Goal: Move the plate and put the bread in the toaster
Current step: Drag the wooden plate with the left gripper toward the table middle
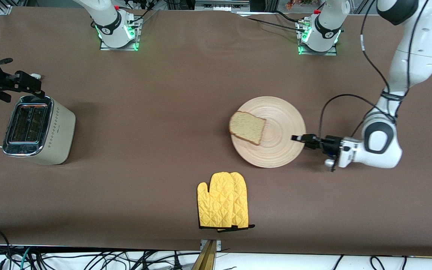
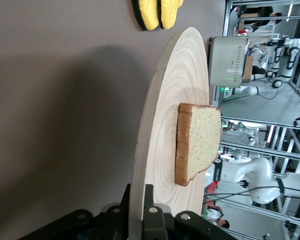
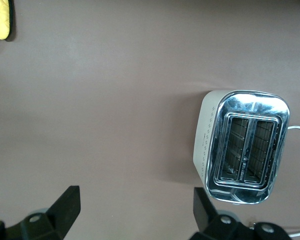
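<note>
Now — left gripper [image 1: 301, 138] clamped on plate [image 1: 276, 150] rim, frame's right-centre | plate stiff, bread [image 1: 247, 127] loose — keep level | right gripper [image 3: 135, 212] spread wide above toaster [image 1: 38, 129], waiting.

This was a robotics lab rather than a kitchen: two Franka arms stood bolted by green-lit bases [image 1: 118, 35] to a brown-covered table [image 1: 163, 93] edged with loose cables [image 1: 88, 258], while aluminium framing [image 2: 270, 130] and more robot arms [image 2: 255, 180] filled the background.
</note>
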Robot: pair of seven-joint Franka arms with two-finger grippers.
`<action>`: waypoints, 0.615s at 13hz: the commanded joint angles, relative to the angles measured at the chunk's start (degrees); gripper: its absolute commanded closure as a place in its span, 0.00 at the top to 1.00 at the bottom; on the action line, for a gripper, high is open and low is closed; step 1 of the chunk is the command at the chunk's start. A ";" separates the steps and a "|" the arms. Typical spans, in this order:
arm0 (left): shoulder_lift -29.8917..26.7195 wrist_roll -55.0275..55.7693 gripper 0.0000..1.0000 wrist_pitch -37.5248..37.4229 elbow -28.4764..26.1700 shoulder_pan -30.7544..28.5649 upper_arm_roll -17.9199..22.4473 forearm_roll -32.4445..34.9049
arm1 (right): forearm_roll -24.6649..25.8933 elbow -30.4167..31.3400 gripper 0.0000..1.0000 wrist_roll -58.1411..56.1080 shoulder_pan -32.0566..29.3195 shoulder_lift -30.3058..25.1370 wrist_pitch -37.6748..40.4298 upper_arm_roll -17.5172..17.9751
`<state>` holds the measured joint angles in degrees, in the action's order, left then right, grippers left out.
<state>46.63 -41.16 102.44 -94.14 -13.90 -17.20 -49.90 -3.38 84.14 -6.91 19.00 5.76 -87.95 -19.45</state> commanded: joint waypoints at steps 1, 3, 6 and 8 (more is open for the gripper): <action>0.56 -0.06 0.00 3.97 0.19 4.57 0.50 -2.39 | -0.49 -1.17 1.00 -0.65 0.07 0.31 2.77 0.29; 1.62 -0.15 0.00 6.79 0.01 7.82 0.50 -7.46 | -0.75 -1.00 1.00 -1.09 0.42 0.48 2.96 0.46; 3.03 -0.15 0.00 12.33 -0.25 11.34 0.50 -9.15 | -0.84 -0.47 1.00 -1.09 1.64 1.18 2.96 0.55; 3.29 -0.15 0.00 12.43 -0.52 11.79 0.50 -10.39 | -0.49 0.06 1.00 -0.30 3.23 1.71 2.87 0.55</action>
<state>50.52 -40.81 115.49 -94.41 -2.51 -17.02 -57.54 -3.59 84.25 -7.32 20.82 6.89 -85.84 -18.80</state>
